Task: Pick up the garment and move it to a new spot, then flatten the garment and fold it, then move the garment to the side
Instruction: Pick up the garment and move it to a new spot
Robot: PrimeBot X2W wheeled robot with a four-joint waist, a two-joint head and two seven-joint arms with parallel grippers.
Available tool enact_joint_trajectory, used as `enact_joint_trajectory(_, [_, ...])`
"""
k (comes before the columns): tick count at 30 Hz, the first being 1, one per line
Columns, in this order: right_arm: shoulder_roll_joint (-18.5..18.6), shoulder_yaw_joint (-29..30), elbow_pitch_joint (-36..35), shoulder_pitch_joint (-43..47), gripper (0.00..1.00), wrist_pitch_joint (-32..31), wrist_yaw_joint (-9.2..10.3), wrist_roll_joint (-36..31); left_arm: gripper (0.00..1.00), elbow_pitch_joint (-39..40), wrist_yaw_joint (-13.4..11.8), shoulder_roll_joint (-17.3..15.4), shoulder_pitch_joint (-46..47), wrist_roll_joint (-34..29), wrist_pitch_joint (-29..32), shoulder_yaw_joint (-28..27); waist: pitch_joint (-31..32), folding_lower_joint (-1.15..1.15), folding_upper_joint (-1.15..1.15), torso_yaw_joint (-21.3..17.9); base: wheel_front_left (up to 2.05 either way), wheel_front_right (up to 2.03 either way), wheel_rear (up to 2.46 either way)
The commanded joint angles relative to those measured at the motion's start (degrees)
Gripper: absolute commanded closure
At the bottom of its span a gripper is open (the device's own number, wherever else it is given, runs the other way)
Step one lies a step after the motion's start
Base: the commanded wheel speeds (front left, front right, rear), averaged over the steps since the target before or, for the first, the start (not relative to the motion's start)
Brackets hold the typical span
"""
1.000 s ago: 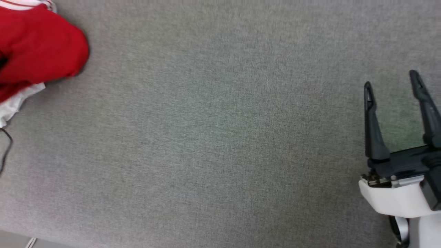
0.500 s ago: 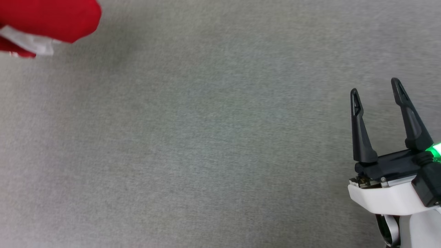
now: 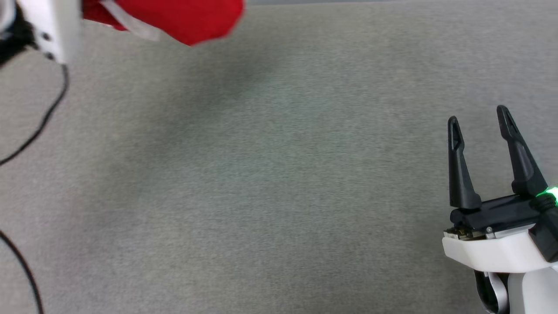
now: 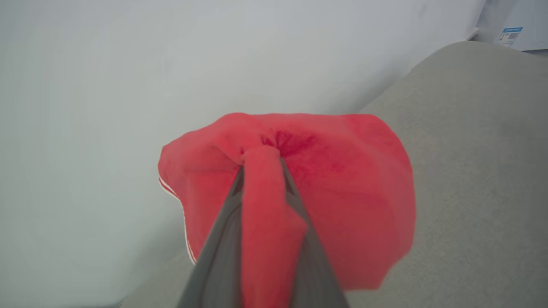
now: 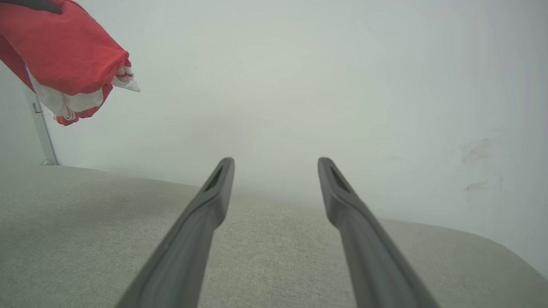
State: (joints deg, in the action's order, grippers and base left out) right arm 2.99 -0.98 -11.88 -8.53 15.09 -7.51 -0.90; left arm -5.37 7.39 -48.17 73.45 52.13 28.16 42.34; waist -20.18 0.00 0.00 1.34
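Head view: The garment (image 3: 183, 19) hangs at the top left edge, clear of the surface (image 3: 279, 174). It is a bunched red mass with a rounded lower lobe and a white strip across it. The surface is grey woven fabric with a fine, even grain, and a soft shadow lies under the garment. A pale, smooth forearm (image 3: 52, 30) enters at the top left corner, and a thin black cable (image 3: 48, 113) loops down from it. The right gripper (image 3: 478, 114) sits at the lower right, its two tapered black fingers spread apart with nothing between them.

Left wrist view: The left gripper (image 4: 262, 156) is clenched on the garment (image 4: 342, 179). Its two dark matte fingers (image 4: 218, 248) converge into a pinched fold of red cloth, and a roll of cloth runs back between them. The cloth billows into a dome with a soft, slightly napped texture. White-red trim (image 4: 171, 192) lines its left edge. A plain pale wall (image 4: 128, 64) stands behind.

Right wrist view: The right gripper (image 5: 276, 162) is released, fingers wide apart and slotted near the tips, above the rounded surface (image 5: 85, 214). The garment (image 5: 64, 51) hangs at the upper left, well apart from it. Crumpled white sleeve (image 5: 64, 102) cloth shows at its lower end.
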Motion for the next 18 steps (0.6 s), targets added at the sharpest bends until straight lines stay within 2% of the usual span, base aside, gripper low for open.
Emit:
enact_joint_trajectory(1, [-0.2,0.1,0.2,0.6,0.0,0.1,0.04,0.4,1.0,0.6,0.0,1.2,0.8,-0.4,0.1,0.7,0.7,0.0,0.0,-2.2,0.0,0.0,0.0])
enact_joint_trajectory(10, [-0.2,0.9,1.1,1.4,0.0,0.1,0.04,1.9,1.0,4.9,-0.1,7.8,-3.6,-1.8,-1.9,7.6,2.0,0.0,0.0,-7.0,0.0,0.0,0.0])
enact_joint_trajectory(18, [-0.2,1.2,1.6,1.3,0.0,0.1,0.04,2.4,1.0,3.7,-0.1,13.2,-12.1,-2.9,-4.2,14.9,1.7,0.0,0.0,-8.6,0.0,0.0,0.0])
